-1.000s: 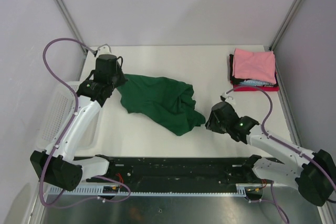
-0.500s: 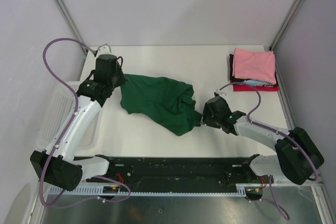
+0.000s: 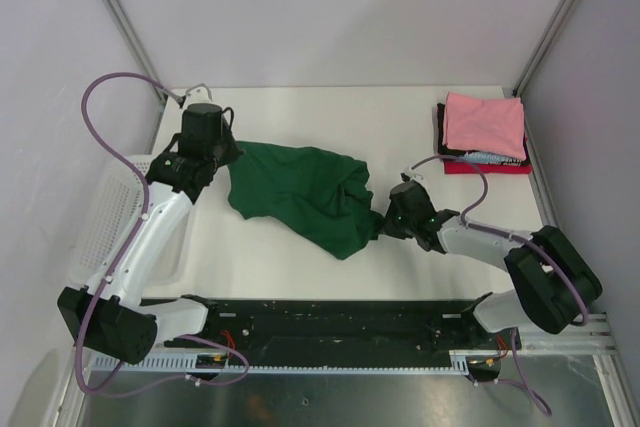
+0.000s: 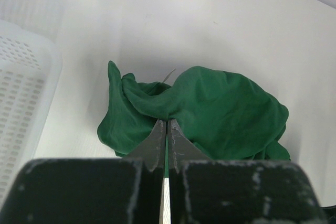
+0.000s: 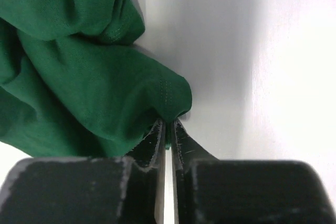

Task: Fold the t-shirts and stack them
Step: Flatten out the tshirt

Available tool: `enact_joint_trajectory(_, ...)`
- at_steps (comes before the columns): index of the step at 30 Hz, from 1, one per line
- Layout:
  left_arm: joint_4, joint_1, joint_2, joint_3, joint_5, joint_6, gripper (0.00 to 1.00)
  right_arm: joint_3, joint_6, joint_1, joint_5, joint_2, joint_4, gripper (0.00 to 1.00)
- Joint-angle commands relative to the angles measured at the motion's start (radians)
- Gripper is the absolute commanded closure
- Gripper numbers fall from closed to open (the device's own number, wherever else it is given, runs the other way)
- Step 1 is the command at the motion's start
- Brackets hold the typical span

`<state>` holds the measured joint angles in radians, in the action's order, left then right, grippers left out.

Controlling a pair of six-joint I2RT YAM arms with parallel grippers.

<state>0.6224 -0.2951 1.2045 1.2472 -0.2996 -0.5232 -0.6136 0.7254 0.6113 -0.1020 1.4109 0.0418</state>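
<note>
A crumpled dark green t-shirt (image 3: 305, 192) lies across the middle of the white table. My left gripper (image 3: 228, 159) is shut on its left edge; the left wrist view shows green cloth (image 4: 210, 108) pinched between the closed fingertips. My right gripper (image 3: 385, 222) is shut on the shirt's right corner, and in the right wrist view a hemmed fold (image 5: 168, 98) sits between the fingertips. A stack of folded t-shirts (image 3: 483, 132), pink on top of black and red, rests at the back right.
A white mesh basket (image 3: 110, 217) stands off the table's left edge, and its rim (image 4: 21, 93) shows in the left wrist view. Metal frame posts rise at the back corners. A black rail (image 3: 330, 322) runs along the near edge.
The right arm reached left to the shirt's right corner and its jaws closed on the cloth. The left arm stayed still, holding the left edge.
</note>
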Motion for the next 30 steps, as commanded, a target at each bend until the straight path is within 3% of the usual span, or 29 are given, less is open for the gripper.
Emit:
enact_joint_trajectory(1,-0.038,0.009,-0.017,0.016,0.004,0.015,1.00,-0.043,-0.006,-0.004,-0.033,-0.083,0.048,0.98)
enact_joint_trajectory(9,-0.017,0.013,-0.108,0.028,-0.036,0.065,1.00,-0.315,-0.058,-0.013,-0.177,-0.369,0.538,1.00)
enact_joint_trajectory(13,-0.001,0.030,-0.133,0.024,-0.072,0.090,1.00,-0.449,-0.115,-0.063,-0.170,-0.406,0.709,1.00)
enact_joint_trajectory(24,0.013,0.046,-0.135,0.004,-0.054,0.103,1.00,-0.473,-0.137,-0.125,-0.137,-0.338,0.807,1.00)
enact_joint_trajectory(30,0.016,0.050,-0.109,-0.062,-0.043,0.103,1.00,-0.336,-0.165,-0.241,-0.021,-0.272,0.758,1.00)
